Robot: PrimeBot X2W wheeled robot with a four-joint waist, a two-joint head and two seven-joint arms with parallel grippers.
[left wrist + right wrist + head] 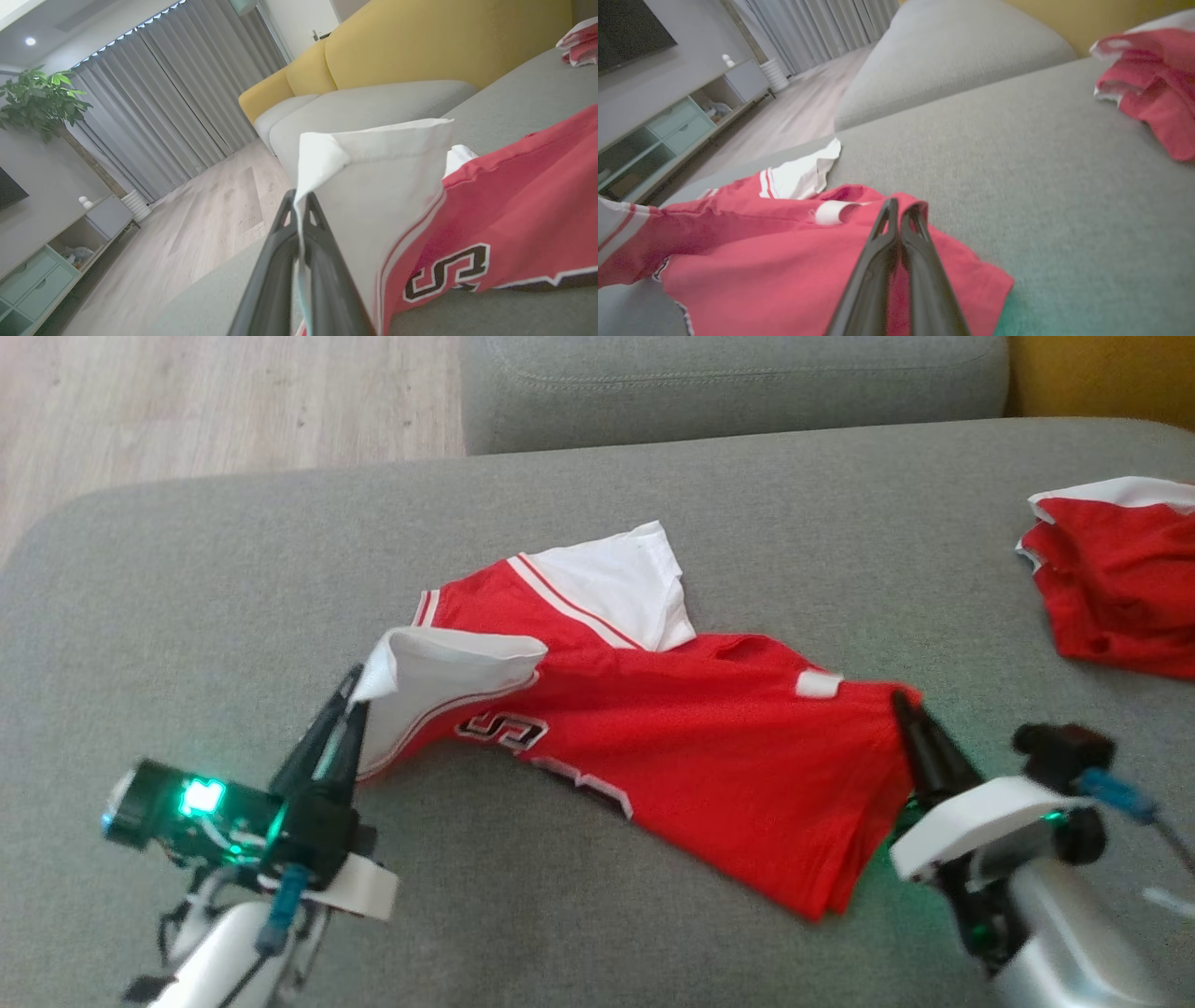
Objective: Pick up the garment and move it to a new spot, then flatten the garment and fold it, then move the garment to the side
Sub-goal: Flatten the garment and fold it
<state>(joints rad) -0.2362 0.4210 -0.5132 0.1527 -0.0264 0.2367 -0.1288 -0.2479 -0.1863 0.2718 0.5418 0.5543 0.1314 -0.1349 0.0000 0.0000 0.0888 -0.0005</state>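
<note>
The garment (691,737) is a red jersey with white sleeves and black-and-white lettering, spread crumpled across the grey cushion (233,616). My left gripper (355,695) is shut on the white sleeve's edge at the jersey's left end, and the sleeve stands lifted. In the left wrist view the white sleeve (373,186) is pinched between the dark fingers (322,242). My right gripper (901,702) is shut on the red fabric at the jersey's right corner. The right wrist view shows its fingers (920,228) closed together on the red cloth (784,280).
A second red and white garment (1116,579) lies at the cushion's far right. A grey sofa seat (728,383) and a yellow backrest (444,42) stand behind. Wooden floor (205,401) lies beyond the cushion's left edge.
</note>
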